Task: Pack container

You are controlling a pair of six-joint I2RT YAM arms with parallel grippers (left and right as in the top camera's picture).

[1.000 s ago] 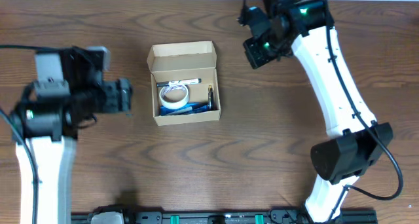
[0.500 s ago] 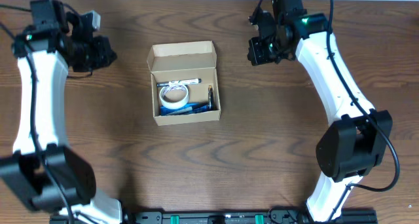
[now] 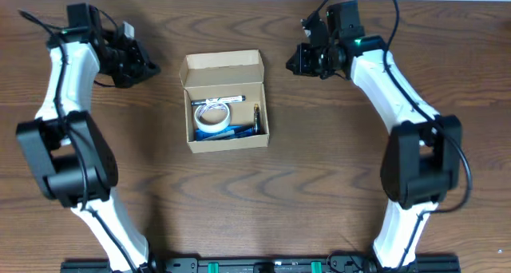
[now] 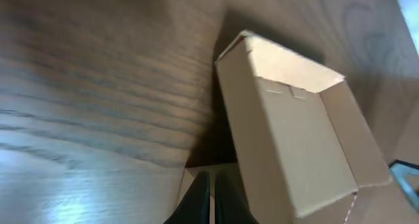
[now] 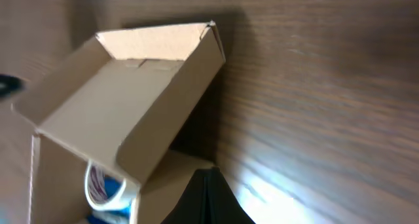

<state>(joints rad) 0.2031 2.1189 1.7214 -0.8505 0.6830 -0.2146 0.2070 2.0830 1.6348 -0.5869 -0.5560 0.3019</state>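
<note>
Currently, you are looking at: container sitting upper centre of overhead frame, lid flap standing open. Tape roll and pens lying inside, so loading is appearing done. Left gripper and right gripper flanking container, both clenched, gripping nothing. Lid closing is remaining for you.

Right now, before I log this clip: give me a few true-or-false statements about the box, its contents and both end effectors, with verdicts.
1. The container stands open. True.
2. The tape roll lies outside the container. False: it sits inside it.
3. The left end effector is shut and empty. True.
4. The right end effector grips the container. False: it is shut, empty and apart from the container.
</note>
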